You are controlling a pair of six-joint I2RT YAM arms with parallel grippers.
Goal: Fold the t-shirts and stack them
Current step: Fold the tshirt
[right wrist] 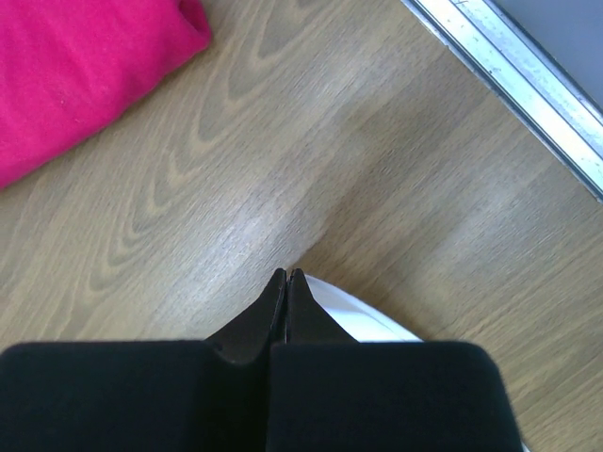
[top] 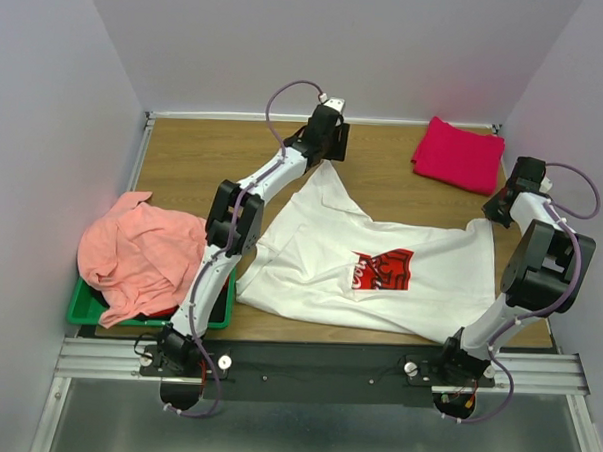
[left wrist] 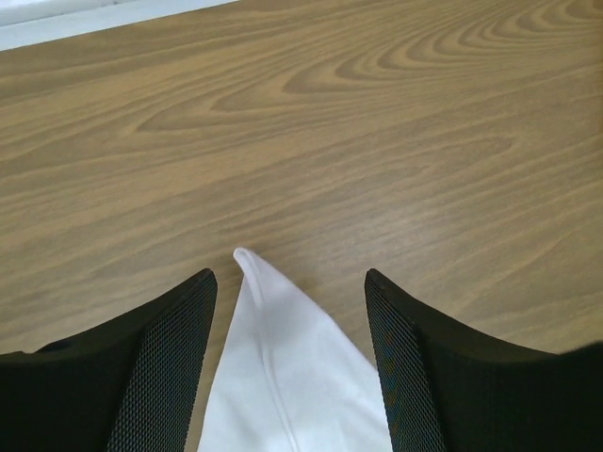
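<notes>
Pale walls (top: pixel 319 47) box in a wooden table (top: pixel 385 150) where a white tee (top: pixel 310 256) lies spread across the middle, its red-and-white print (top: pixel 383 269) facing up. One corner of the tee is drawn to a point toward the far edge, another toward the right edge.

At the far point, the left gripper (left wrist: pixel 290 282) sits low over the wood with its jaws wide apart. The tee's tip lies on the table between the fingers, touching neither.

At the right, the right gripper (right wrist: pixel 285 275) has its jaws pressed tight together at the tee's corner, a white edge coming out from under them.

A green bin (top: pixel 88 312) stands at the table's near left corner, beside the left arm. A salmon tee (top: pixel 140 254) is heaped in it, crumpled, spilling over the far rim onto the wood. A sliver of red cloth (top: pixel 168 308) shows beneath it at the bin's near side.

A magenta tee (top: pixel 460 153) lies folded in the far right corner, well apart from the white one.
</notes>
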